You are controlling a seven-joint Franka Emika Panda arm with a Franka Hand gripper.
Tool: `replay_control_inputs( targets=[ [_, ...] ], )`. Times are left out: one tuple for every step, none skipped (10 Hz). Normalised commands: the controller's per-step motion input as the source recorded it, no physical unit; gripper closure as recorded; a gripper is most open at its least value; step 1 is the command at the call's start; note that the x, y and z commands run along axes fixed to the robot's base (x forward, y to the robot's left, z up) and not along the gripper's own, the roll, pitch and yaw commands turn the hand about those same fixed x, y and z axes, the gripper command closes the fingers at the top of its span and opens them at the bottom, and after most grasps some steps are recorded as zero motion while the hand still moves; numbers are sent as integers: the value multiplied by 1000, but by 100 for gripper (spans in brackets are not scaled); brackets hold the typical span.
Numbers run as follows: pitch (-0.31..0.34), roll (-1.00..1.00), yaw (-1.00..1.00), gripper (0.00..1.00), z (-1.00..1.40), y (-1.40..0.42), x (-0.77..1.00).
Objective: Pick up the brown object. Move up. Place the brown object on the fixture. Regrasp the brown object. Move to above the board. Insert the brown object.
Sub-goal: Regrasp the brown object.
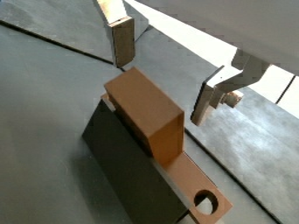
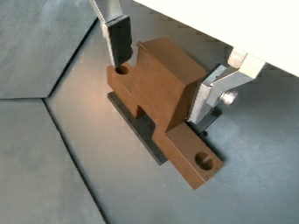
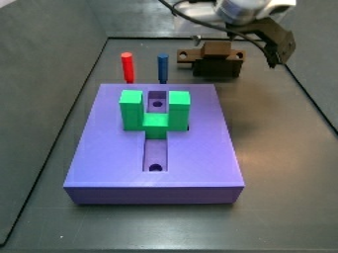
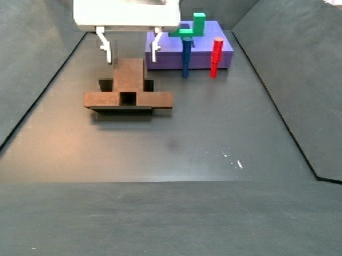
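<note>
On the table (image 3: 271, 148) sits one purple board (image 3: 199, 158), carrying one green U-shaped block (image 3: 153, 109). Behind the board stand two upright pegs (one red (image 3: 126, 66), one blue (image 3: 162, 66)). Beyond them are one brown object (image 4: 127, 75), one fixture (image 4: 130, 107) and one tool (image 4: 128, 47), with two fingers (image 2: 119, 42).

White hand (image 4: 128, 45) with flat silver fingers (image 2: 118, 39), dark pads.
</note>
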Motion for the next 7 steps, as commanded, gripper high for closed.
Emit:
replay_control_inputs(
  targets=[
    [169,200,29,0,0,0,343],
    [111,86,0,0,-49,0,66],
    [74,0,0,0,-114,0,3],
    [140,86,-37,0,-140,0,0],
    [154,149,-109,0,-146,0,0],
    [151,177,-131,0,-143,0,0],
    [171,223,-154,0,-160,-3,0]
  ],
)
